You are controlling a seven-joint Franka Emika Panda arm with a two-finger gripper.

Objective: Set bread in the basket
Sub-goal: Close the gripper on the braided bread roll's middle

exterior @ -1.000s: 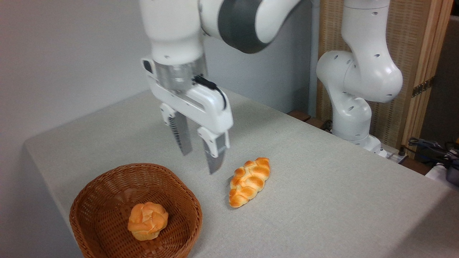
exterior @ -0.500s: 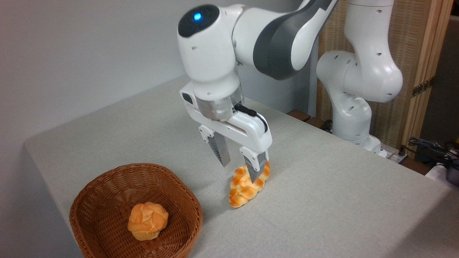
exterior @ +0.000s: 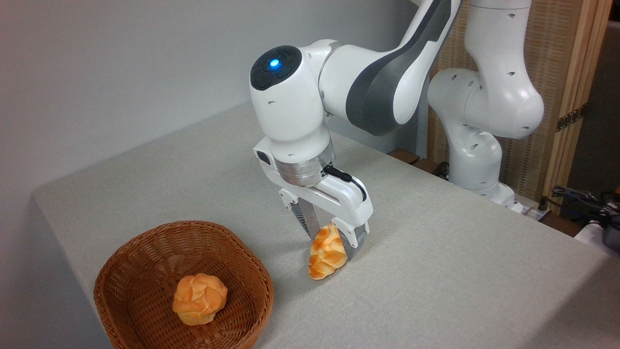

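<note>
The bread (exterior: 327, 252), a glossy braided golden loaf with pointed ends, lies on the grey cloth-covered table (exterior: 436, 271), at three o'clock from the round woven wicker basket (exterior: 145, 271). The gripper (exterior: 331, 238) straddles its far half, fingers spread either side. A small knotted bun (exterior: 199, 298) sits inside the basket.

You've got a grey cloth-covered surface (exterior: 436, 271) w/ its corner toward the left wall. Directly on it: the basket (exterior: 145, 271), round brown wicker, at front left near the edge, and the bread (exterior: 325, 254), braided golden loaf, lying just right of the basket but apart from it, approx. mid-surface. The robot's white base (exterior: 477, 165) stands at the far right edge.
</note>
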